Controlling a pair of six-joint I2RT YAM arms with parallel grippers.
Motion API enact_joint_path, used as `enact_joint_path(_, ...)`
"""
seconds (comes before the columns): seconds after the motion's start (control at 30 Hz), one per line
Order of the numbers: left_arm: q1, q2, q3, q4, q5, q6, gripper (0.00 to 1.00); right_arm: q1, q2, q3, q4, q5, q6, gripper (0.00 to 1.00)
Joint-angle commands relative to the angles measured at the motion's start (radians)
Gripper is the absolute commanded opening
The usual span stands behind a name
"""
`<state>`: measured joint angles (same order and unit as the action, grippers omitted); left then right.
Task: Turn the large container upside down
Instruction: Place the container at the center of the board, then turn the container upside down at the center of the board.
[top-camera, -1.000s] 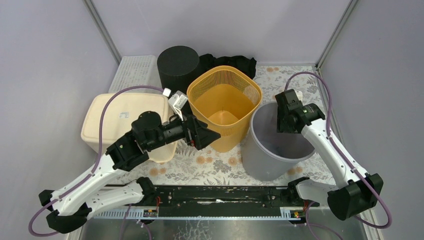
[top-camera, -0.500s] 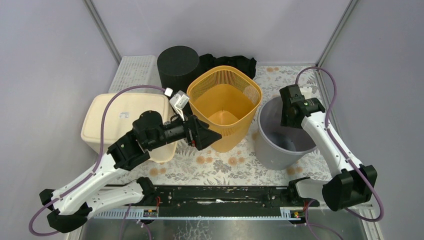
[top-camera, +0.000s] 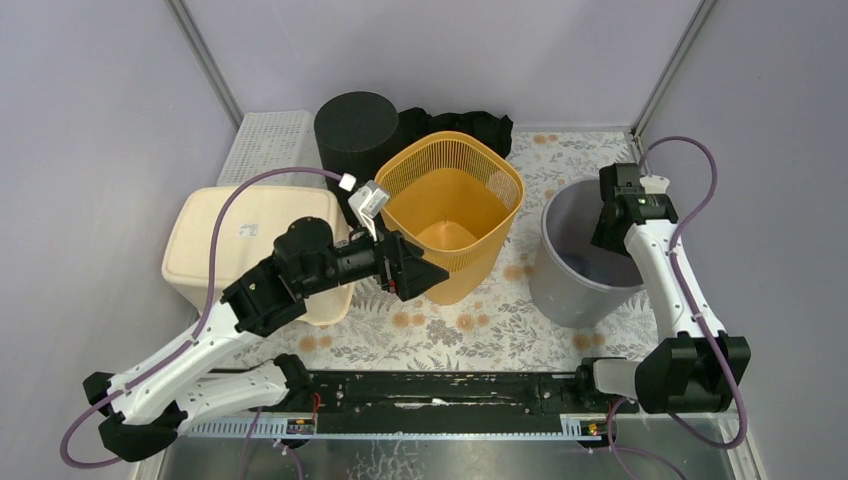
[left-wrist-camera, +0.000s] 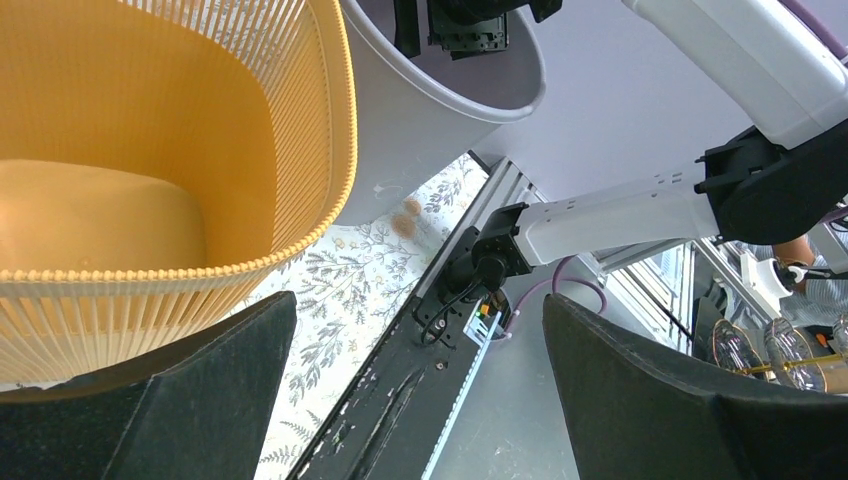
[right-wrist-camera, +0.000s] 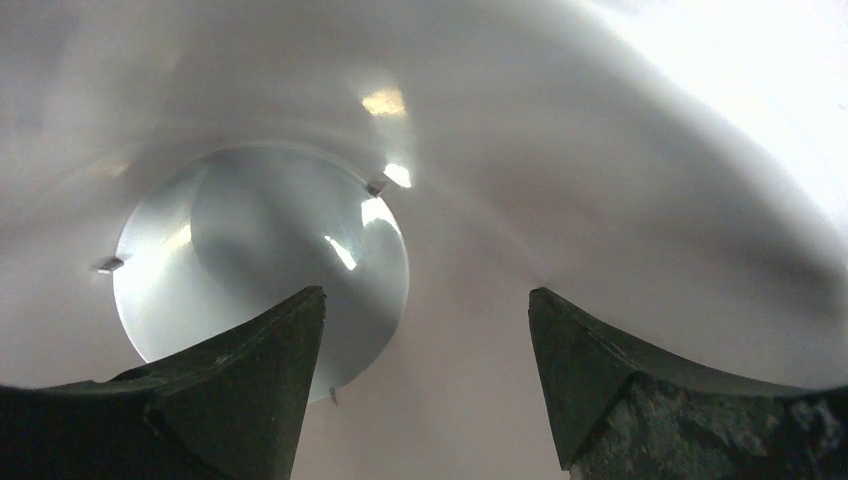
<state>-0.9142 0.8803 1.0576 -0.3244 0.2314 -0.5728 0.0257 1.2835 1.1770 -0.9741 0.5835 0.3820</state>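
The grey round bin (top-camera: 580, 292) stands upright at the right of the flowered mat, mouth up. My right gripper (top-camera: 607, 238) reaches down inside it near its right wall, jaws open. The right wrist view looks down at the bin's shiny bottom (right-wrist-camera: 250, 260), with my right gripper (right-wrist-camera: 426, 292) open and holding nothing. The orange ribbed basket (top-camera: 450, 200) stands upright in the middle. My left gripper (top-camera: 425, 276) is open and empty, just in front of the basket's near wall. In the left wrist view, my left gripper (left-wrist-camera: 418, 300) sits below the basket (left-wrist-camera: 150, 130) and the grey bin (left-wrist-camera: 400, 130).
A cream tub (top-camera: 245, 240) lies bottom-up at the left under my left arm. A black cylinder (top-camera: 355, 125), a black cloth (top-camera: 460, 122) and a white perforated tray (top-camera: 265, 140) stand at the back. The black rail (top-camera: 440, 390) runs along the near edge.
The grey bin has slid right and back, away from the orange basket, with my right gripper inside it. My left gripper has shifted slightly.
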Motion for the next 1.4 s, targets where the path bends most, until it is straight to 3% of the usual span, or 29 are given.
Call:
enact_joint_path(0.0,0.004,0.002,0.047,0.070,0.032,0.038,1.00,-0.046,-0.068,0.047,0.000,0.068,0.029,0.81)
enact_joint_path(0.47,0.005,0.032,0.051,0.075,0.055,0.028,1.00,-0.146,-0.135,0.083,-0.005,0.141,0.063,0.83)
enact_joint_path(0.7,0.005,0.073,0.113,-0.003,-0.009,0.035,1.00,-0.204,-0.152,0.109,-0.003,0.064,0.083,0.86)
enact_joint_path(0.97,0.004,0.126,0.254,-0.207,-0.219,0.041,1.00,-0.208,-0.208,0.267,0.039,-0.283,0.012,0.83)
enact_joint_path(1.1,0.005,0.196,0.313,-0.275,-0.303,0.034,1.00,-0.207,-0.212,0.287,0.116,-0.642,-0.044,0.83)
enact_joint_path(1.2,0.006,0.281,0.389,-0.309,-0.316,0.009,1.00,-0.207,-0.180,0.299,0.177,-0.871,-0.055,0.77)
enact_joint_path(1.37,0.005,0.392,0.499,-0.342,-0.376,-0.052,1.00,-0.171,-0.073,0.388,0.217,-1.033,-0.065,0.71)
